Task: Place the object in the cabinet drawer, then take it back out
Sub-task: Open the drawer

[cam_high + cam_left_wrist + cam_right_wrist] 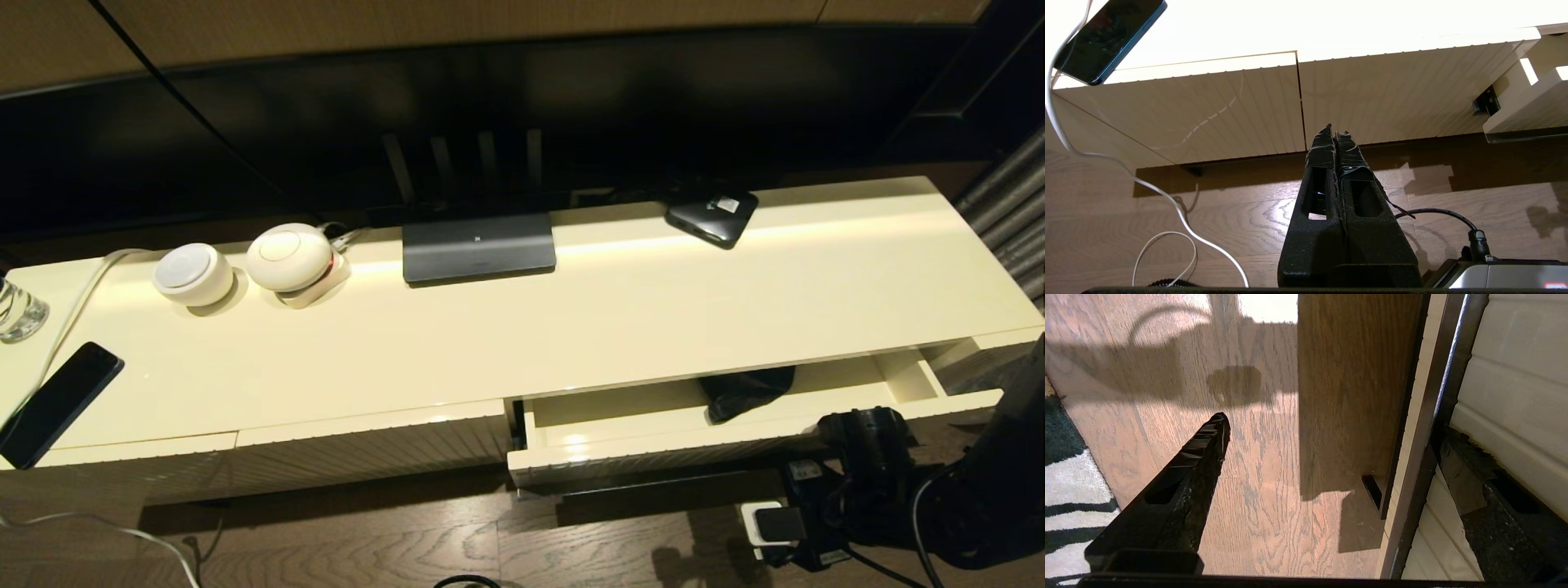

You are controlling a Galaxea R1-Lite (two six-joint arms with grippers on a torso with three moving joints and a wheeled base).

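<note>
- Lying in the open drawer (645,412), the umbrella (747,390) sits toward its right half, its far part tucked under the cabinet top (571,318); only a rumpled black mass shows, and the handle and loop cannot be made out.
- Judging by that slack fabric, it should be light and soft outside, with a stiffer folded core beneath; loose cloth is likely to slide or bunch under a pinch.
- Taking hold would go best across the bundle's thick middle, or at the handle if it turns up, not on a stray fold.
- The right gripper (1339,453) is low at the drawer's near right, in front of and below the drawer front, fingers spread wide: one finger over the floor (1257,490), the other against the ribbed cream face. It holds nothing.
- The left gripper (1335,136) hangs low before the closed panels (1216,110) on the left, fingers pressed together and empty, well apart from the drawer.
- A phone (53,404) lies at the near left of the top.
- The umbrella's removal is not yet begun.
</note>
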